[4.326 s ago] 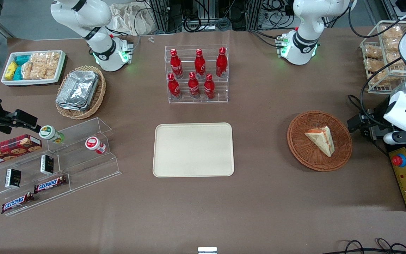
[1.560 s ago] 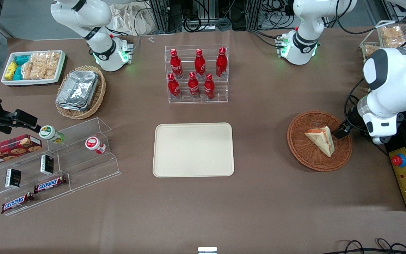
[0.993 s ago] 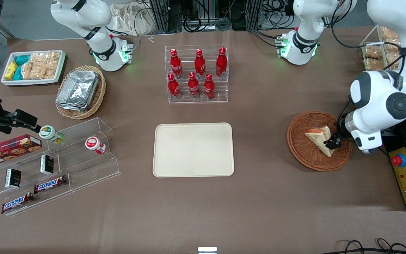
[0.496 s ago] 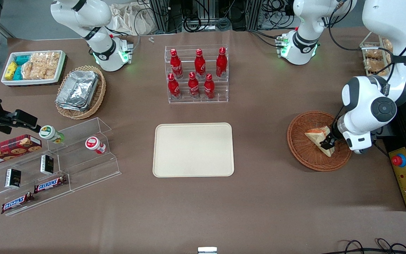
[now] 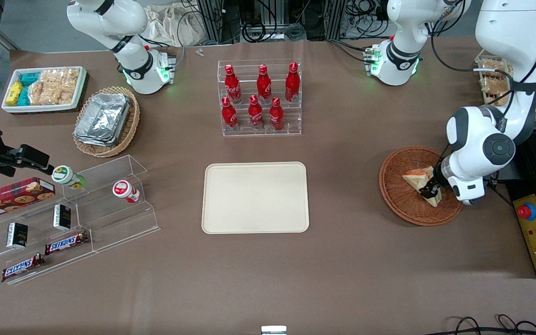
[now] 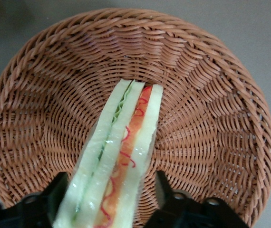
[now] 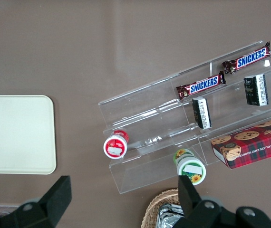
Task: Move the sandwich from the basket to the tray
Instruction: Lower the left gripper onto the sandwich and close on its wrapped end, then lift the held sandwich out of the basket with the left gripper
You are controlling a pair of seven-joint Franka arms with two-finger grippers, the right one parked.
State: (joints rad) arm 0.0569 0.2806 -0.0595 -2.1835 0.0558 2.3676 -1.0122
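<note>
Front view: one sandwich (image 5: 420, 185) in the basket (image 5: 400, 204), one tray (image 5: 255, 197) well apart toward the parked arm's end, bare. Gripper (image 5: 430, 190) down at the sandwich.

Left wrist view: fingers (image 6: 54, 197) spread, straddling the sandwich (image 6: 119, 161) standing on edge in the basket (image 6: 211, 95), not yet pinching. Likely light, soft, wrap slippery; squeeze the bread faces gently mid-wedge.

Right wrist view: one tray (image 7: 16, 134).

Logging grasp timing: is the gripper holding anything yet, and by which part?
Nothing held. The gripper is open, its fingers straddling the sandwich, which lies in the basket.
</note>
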